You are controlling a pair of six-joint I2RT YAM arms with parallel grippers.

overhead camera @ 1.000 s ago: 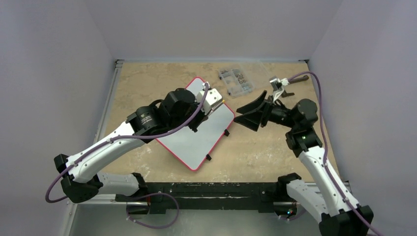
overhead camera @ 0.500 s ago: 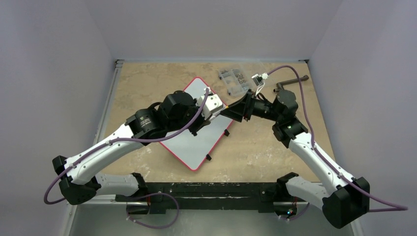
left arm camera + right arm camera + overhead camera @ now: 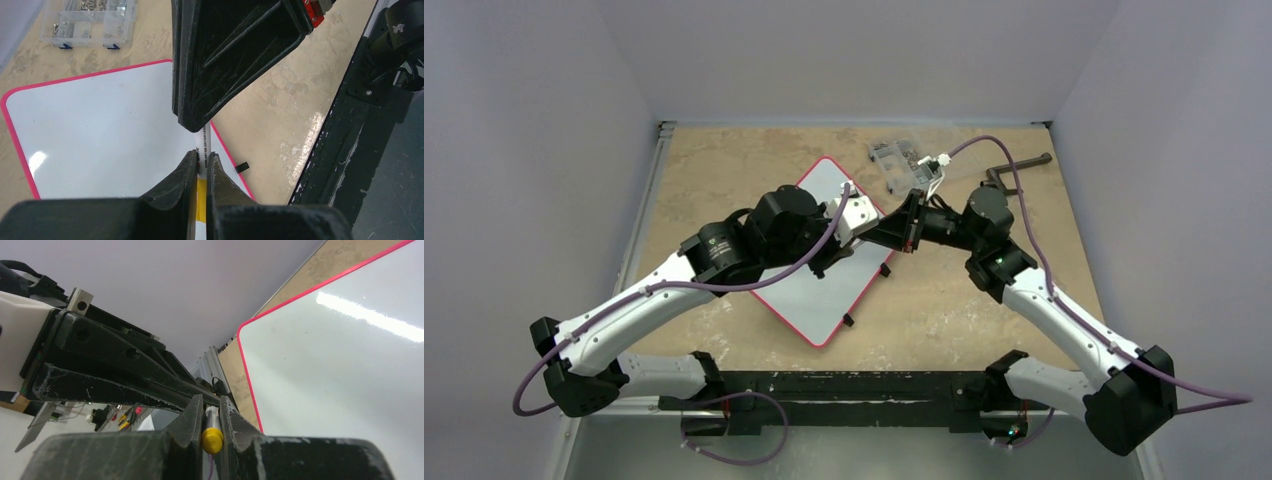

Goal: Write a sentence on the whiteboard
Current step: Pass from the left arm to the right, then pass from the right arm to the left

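Two grippers: both on one marker (image 3: 204,142), so you're at the handover step.
Left gripper (image 3: 201,161): clamped on the marker barrel.
Whiteboard (image 3: 100,120): flat on the table (image 3: 270,110) below, blank.
Right gripper (image 3: 211,402): pinched on the white barrel, by its yellow end (image 3: 212,439).
Next: you'd let go with the left, I reckon.

left arm (image 3: 639,305): white shell links with black joint housings and round black motor casings, mounted at the left end of the base rail (image 3: 844,388).
right arm (image 3: 1064,325): the same white links and black joints, mounted at the base rail's right end.
cables: one purple cable (image 3: 754,272) runs along each arm and loops loose near the base rail.
left gripper (image 3: 200,160): matte black tapered fingers, scuffed.
right gripper (image 3: 211,405): black fingers with white scratches and a ribbed, hollow outer shell.
base rail: black, with paint chipped to white.
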